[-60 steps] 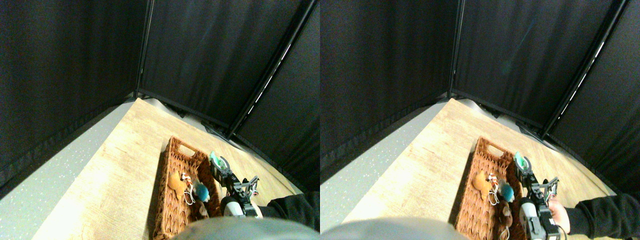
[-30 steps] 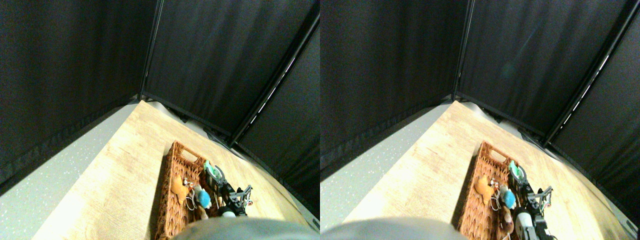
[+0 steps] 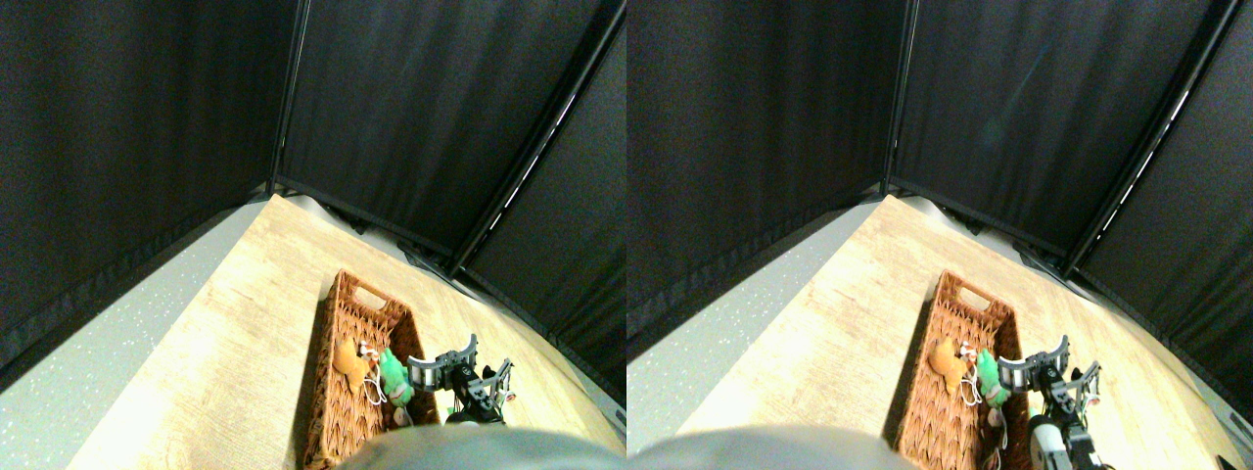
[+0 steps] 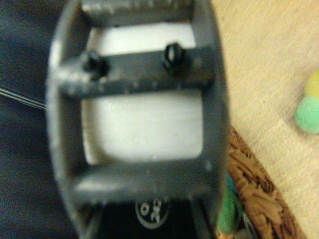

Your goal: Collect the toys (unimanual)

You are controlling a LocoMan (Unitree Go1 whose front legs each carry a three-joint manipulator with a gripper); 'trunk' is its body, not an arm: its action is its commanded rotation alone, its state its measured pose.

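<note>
My gripper (image 3: 450, 360) hangs just outside the wicker basket (image 3: 328, 411), at 3 o'clock from its long wall and a little above the desk (image 3: 245, 323). As far as I can see, its jaws stand apart with nothing between them. I judge that it is free for the next pick.

2 toys show plainly in the basket. The orange toy (image 3: 345, 357) lies near the middle of the bottom. The green toy (image 3: 394, 372) lies at 3 o'clock from it, against the wall nearest to my gripper. I think it rests there because that wall is the first part of the basket my arm reaches from the lower right. White string loops (image 3: 373, 390) lie between and below the 2 toys. In the wrist view the same green toy (image 4: 230, 209) shows beside the woven rim, partly hidden by the dark frame of my jaw.

The wrist view also shows a blurred green and yellow plush thing (image 4: 309, 107) on the bare desk, apart from the basket. I judge it to be 1 more toy to collect, so the task is not finished.

The desk is light wood with a fine grain, flat and matt. At 9 o'clock of the desk there is a grey speckled floor (image 3: 98, 362). Black curtains (image 3: 421, 117) on dark poles (image 3: 289, 98) close the room from 9 to 3 o'clock.
</note>
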